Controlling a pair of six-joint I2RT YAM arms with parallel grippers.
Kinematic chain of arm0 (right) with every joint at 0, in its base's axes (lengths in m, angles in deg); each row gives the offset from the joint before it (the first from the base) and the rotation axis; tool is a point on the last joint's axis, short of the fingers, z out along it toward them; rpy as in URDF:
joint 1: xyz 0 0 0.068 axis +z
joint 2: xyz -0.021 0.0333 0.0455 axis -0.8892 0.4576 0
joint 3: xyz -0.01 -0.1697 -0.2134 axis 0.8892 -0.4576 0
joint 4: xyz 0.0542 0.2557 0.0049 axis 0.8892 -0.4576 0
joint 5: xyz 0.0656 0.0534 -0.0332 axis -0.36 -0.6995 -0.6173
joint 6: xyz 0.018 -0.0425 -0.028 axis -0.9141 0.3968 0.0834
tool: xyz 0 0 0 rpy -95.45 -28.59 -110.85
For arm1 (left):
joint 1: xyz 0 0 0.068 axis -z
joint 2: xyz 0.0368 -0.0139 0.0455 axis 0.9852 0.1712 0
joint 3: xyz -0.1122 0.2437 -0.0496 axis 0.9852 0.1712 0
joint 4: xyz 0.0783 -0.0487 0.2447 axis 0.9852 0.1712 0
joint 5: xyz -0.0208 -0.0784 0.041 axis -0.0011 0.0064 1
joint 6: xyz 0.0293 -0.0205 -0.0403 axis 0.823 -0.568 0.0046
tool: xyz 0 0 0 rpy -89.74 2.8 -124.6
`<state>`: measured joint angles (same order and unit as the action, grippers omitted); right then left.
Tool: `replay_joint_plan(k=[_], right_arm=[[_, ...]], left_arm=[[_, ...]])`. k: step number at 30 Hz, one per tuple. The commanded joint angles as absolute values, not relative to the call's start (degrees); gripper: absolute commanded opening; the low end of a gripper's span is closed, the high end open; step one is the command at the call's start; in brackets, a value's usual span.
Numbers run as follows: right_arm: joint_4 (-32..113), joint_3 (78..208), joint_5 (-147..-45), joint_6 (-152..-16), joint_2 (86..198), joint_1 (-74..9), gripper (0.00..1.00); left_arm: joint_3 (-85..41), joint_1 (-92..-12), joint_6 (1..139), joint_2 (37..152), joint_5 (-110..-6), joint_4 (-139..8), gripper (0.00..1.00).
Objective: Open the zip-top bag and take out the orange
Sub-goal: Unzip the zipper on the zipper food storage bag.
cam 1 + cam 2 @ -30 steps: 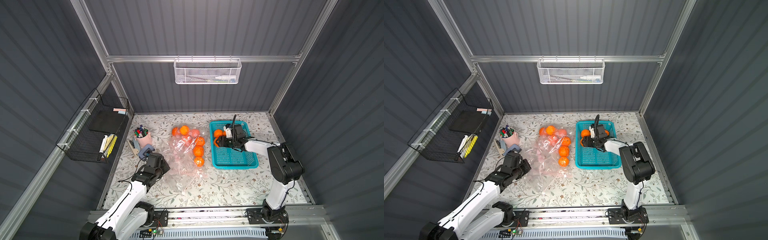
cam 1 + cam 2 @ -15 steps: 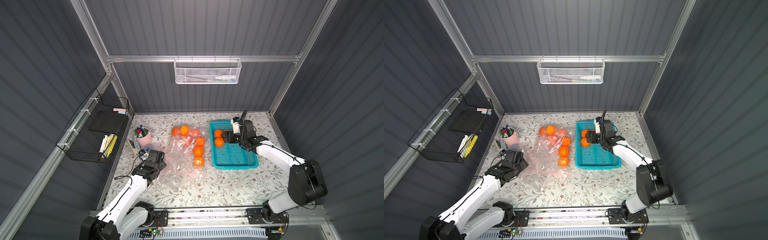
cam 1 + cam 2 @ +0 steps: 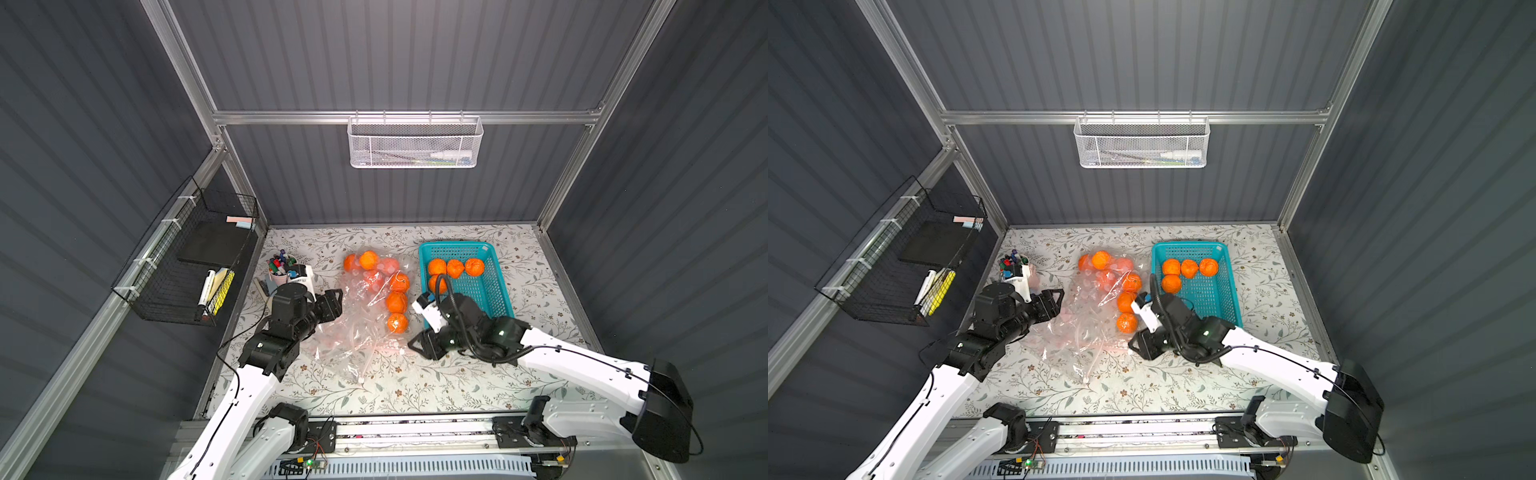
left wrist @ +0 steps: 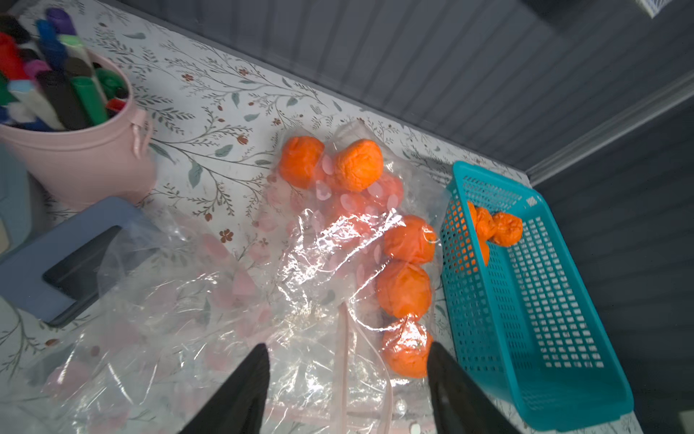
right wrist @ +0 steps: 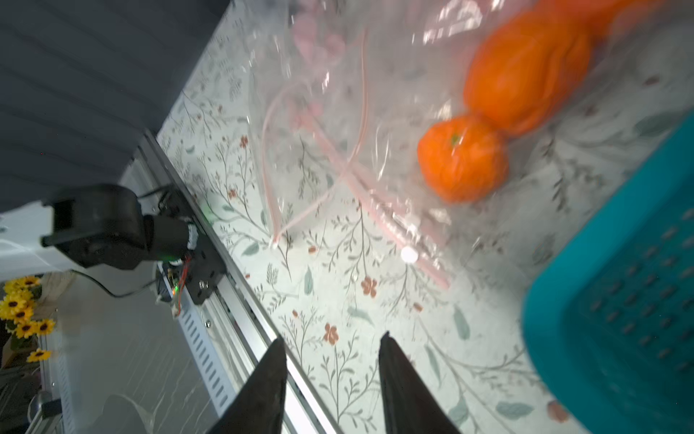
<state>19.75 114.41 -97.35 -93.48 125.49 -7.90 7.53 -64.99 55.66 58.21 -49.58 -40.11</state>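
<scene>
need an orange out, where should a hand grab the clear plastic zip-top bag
Probably the pink zip strip along the clear plastic zip-top bag's near edge, coming from the robot's side: it lies flat there, clear of the oranges.

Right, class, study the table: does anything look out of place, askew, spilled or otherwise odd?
The clear bags lie crumpled and overlapping mid-table, their pink zip strips bent and looping. The oranges look creased, like wadded paper rather than fruit. Nothing has spilled; the basket sits upright.
</scene>
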Motion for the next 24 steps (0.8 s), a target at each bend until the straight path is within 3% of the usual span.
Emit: replay_joint_plan(k=[1,8,18,24], right_arm=[[19.4,114.6,-92.4,-98.4,129.2,-6.5,0.40],[9.0,121.5,-74.2,-98.1,136.7,-7.0,0.39],[9.4,120.3,-69.3,-98.1,136.7,-11.6,0.44],[18.4,119.4,-86.4,-97.3,135.9,-11.9,0.49]], left_arm=[[9.3,-65.2,60.8,58.0,-55.7,-42.5,0.68],[10.0,-65.2,61.1,59.1,-55.4,-42.4,0.68],[10.6,-65.1,61.6,59.0,-56.2,-42.0,0.68],[11.1,-65.1,61.5,58.4,-56.3,-42.3,0.68]])
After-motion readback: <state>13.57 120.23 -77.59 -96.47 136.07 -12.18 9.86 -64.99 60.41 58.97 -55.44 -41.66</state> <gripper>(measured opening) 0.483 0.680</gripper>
